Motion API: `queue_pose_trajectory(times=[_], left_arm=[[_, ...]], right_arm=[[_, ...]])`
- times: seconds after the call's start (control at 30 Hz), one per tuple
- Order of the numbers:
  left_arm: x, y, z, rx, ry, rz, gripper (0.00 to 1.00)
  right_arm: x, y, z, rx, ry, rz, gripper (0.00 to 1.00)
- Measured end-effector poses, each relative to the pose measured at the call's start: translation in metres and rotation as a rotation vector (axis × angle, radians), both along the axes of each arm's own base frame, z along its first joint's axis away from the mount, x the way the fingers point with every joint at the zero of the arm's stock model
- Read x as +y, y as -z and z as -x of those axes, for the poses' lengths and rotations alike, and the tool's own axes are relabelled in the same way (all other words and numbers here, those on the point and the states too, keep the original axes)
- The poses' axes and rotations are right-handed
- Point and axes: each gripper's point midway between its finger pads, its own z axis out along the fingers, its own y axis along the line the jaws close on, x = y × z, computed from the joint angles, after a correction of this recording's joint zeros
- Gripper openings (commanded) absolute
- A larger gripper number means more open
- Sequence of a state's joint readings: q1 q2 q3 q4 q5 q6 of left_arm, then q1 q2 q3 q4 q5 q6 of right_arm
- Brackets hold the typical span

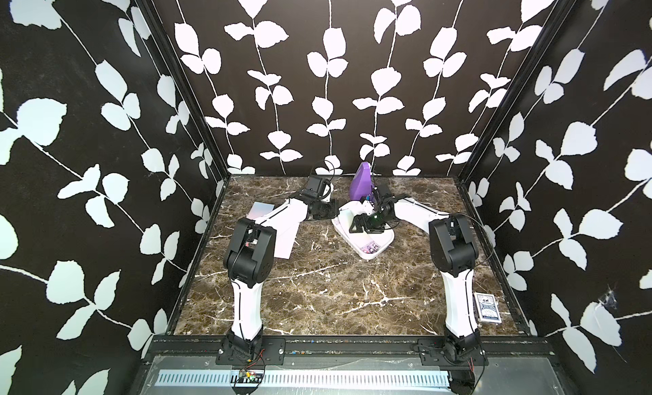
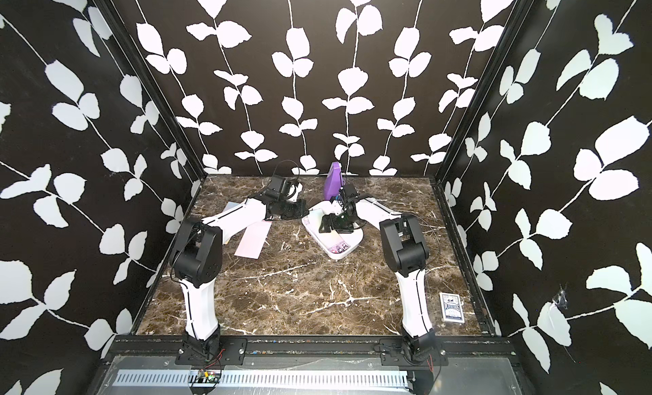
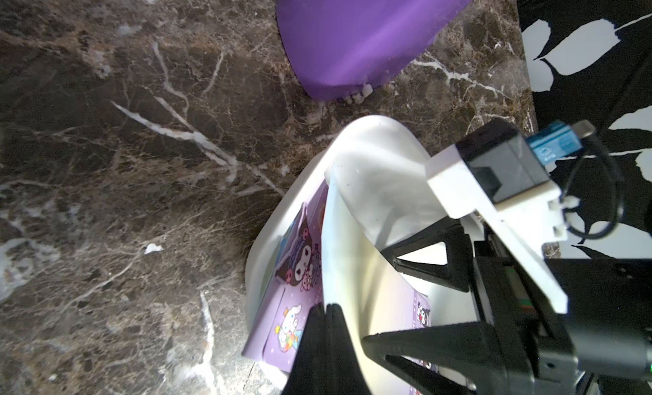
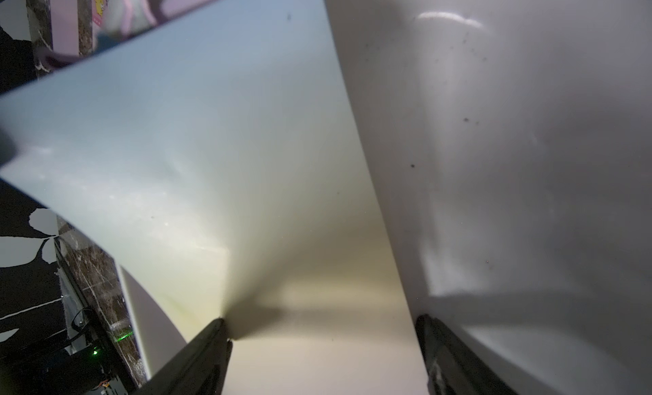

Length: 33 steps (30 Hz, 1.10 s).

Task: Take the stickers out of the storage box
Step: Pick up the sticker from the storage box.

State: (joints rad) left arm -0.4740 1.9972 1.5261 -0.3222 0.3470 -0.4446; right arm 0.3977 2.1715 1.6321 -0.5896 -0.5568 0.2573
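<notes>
The left gripper (image 3: 326, 312) clenches 1 curling sticker (image 3: 352, 262) to lift it from the storage box (image 1: 369, 257), near the centre in a top view, while the right gripper (image 4: 323, 321), spread wide, moves in around the same sticker.

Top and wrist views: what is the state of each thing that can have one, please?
left gripper: shut on the edge of a sticker sheet
right gripper: open, over the storage box
sticker sheet: curled upward, one end raised
storage box: uncovered, more stickers inside
pink sheet: out, flat on the table
card pack: lying flat
purple object: upright
</notes>
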Motion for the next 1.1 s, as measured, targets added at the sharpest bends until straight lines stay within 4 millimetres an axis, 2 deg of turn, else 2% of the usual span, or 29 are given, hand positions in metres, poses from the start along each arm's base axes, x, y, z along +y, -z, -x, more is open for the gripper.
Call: queue_pose_trajectory(times=[0.13,0.23,0.37,0.43,0.57,0.73,0.87,1.1], left_arm=[[-0.002,0.001,0.001,0.000,0.007,0.011,0.00],[-0.004,0.002,0.003,0.009,0.013,0.029,0.00],[-0.006,-0.003,0.002,0.008,0.012,0.061,0.00],[-0.007,-0.007,0.002,0.000,0.012,0.084,0.00],[-0.012,-0.021,0.002,-0.013,0.015,0.144,0.00],[-0.018,-0.041,0.001,-0.030,0.029,0.236,0.00],[-0.019,-0.056,0.001,-0.045,0.043,0.278,0.00],[-0.016,-0.077,0.006,-0.069,0.086,0.340,0.00]], right_arm=[[-0.013,-0.002,-0.001,-0.006,0.027,0.017,0.85],[-0.036,-0.005,-0.002,-0.009,0.076,0.034,0.85],[-0.060,-0.024,-0.007,-0.048,0.130,0.041,0.85],[-0.066,-0.036,-0.011,-0.076,0.145,0.037,0.85],[-0.068,-0.053,-0.013,-0.117,0.149,0.023,0.85],[-0.067,-0.052,-0.010,-0.121,0.145,-0.008,0.85],[-0.060,-0.060,-0.007,-0.120,0.136,-0.110,0.86],[-0.053,-0.088,-0.018,-0.158,0.105,-0.294,0.86]])
